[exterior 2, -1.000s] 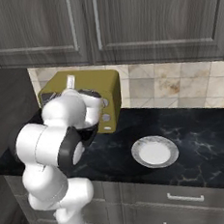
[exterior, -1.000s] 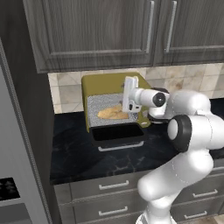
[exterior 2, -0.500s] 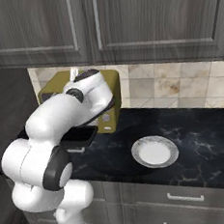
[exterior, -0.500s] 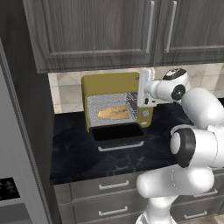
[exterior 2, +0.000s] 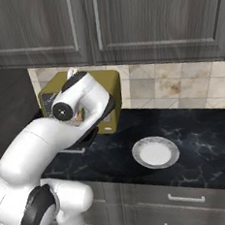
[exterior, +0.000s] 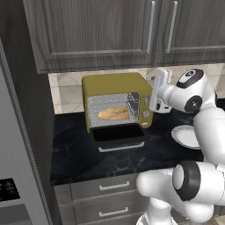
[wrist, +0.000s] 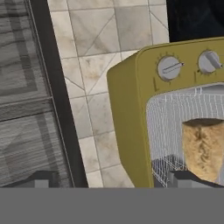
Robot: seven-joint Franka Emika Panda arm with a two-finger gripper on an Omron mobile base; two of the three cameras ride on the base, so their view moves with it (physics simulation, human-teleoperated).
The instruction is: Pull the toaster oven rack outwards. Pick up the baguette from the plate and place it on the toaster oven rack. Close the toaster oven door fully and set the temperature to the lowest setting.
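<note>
Baguette (exterior: 115, 113) is sitting on the toaster oven rack (exterior: 110, 118) inside the toaster oven (exterior: 116, 85), lying lengthwise across the wire grid. From my left base view I can see the toaster oven door (exterior: 117, 134) hanging open, folded down flat in front of the cavity over the black counter (exterior: 79, 149), with its silver handle along the front edge.

My gripper (exterior: 154, 90) is up beside the oven's right side, roughly level with the upper part of the knob panel, and it's not holding anything. Jaws are spread wide apart; in the hand view I can just make out the two dark fingertips (wrist: 39, 178) at the bottom, well separated. That same view is rolled sideways, so the oven looks tipped over: I get two silver knobs (wrist: 169, 68) on the yellow face, the wire rack below them and the cut end of the bread poking out of the mesh.

Plate (exterior 2: 156, 152) is on the counter to the right of the oven, well apart from it and bare. In the right base view my own arm covers most of the oven front, so I can't judge the door from that side. Grey cabinets (exterior 2: 101, 23) run above and there's tiled backsplash (exterior 2: 180, 86) behind.
</note>
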